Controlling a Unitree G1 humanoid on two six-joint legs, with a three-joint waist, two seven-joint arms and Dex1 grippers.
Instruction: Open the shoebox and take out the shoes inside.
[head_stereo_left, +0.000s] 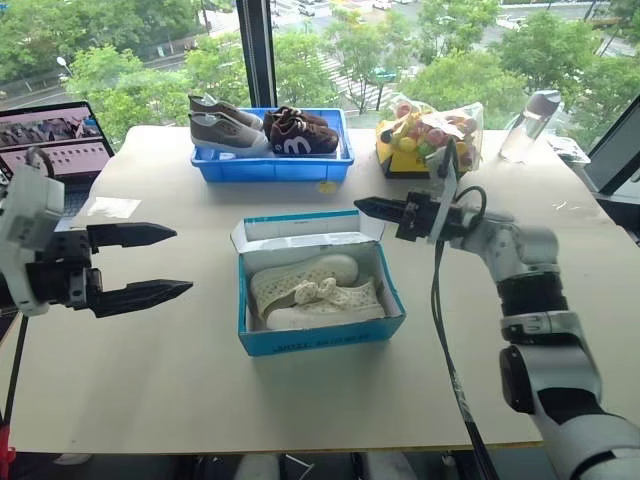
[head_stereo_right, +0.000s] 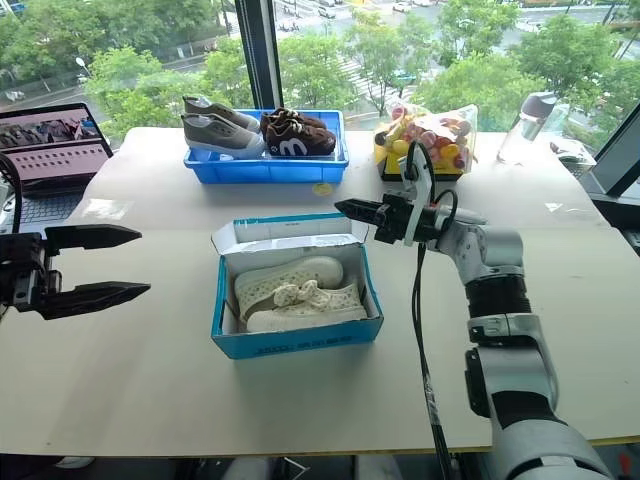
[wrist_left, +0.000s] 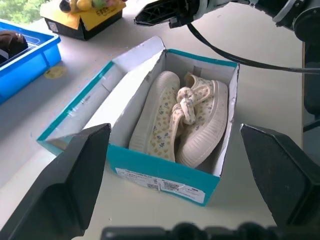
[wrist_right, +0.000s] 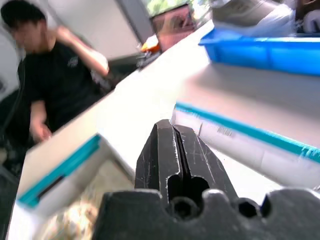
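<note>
**Shoebox open on the table, shoes inside, both end effectors empty**

I see the shoebox (head_stereo_left: 318, 340) in the middle of the table (head_stereo_left: 150, 390): a bright blue cardboard box with a white interior, its lid folded back on the far side so the white underside of the lid faces up. A printed label strip runs along its near blue wall. Inside it lie the shoes (head_stereo_left: 315, 290), a cream-white perforated pair with pale soles, resting on their sides and pressed against each other, laces knotted together between them.

Further back on the table stands a blue plastic bin (head_stereo_left: 270, 165) holding grey sneakers (head_stereo_left: 225, 125) on its left and dark brown sneakers (head_stereo_left: 300, 132) with a white mark on its right. To the right of the bin sits a clear bag of colourful items (head_stereo_left: 430, 130) over a black and yellow box, and beyond that a clear bottle (head_stereo_left: 528, 122). A laptop (head_stereo_left: 55, 140) is at the table's far left corner.

My left end effector (head_stereo_left: 140, 263) hangs to the left of the shoebox, well apart from it, fingers spread wide and holding nothing, pointing towards the box. My right end effector (head_stereo_left: 375, 209) hovers above the box's far right corner, just beside the lid's edge, pointing left; its fingers look pressed nearly together with nothing between them. In the right wrist view a person in a dark shirt (wrist_right: 55, 80) sits beyond the table.
</note>
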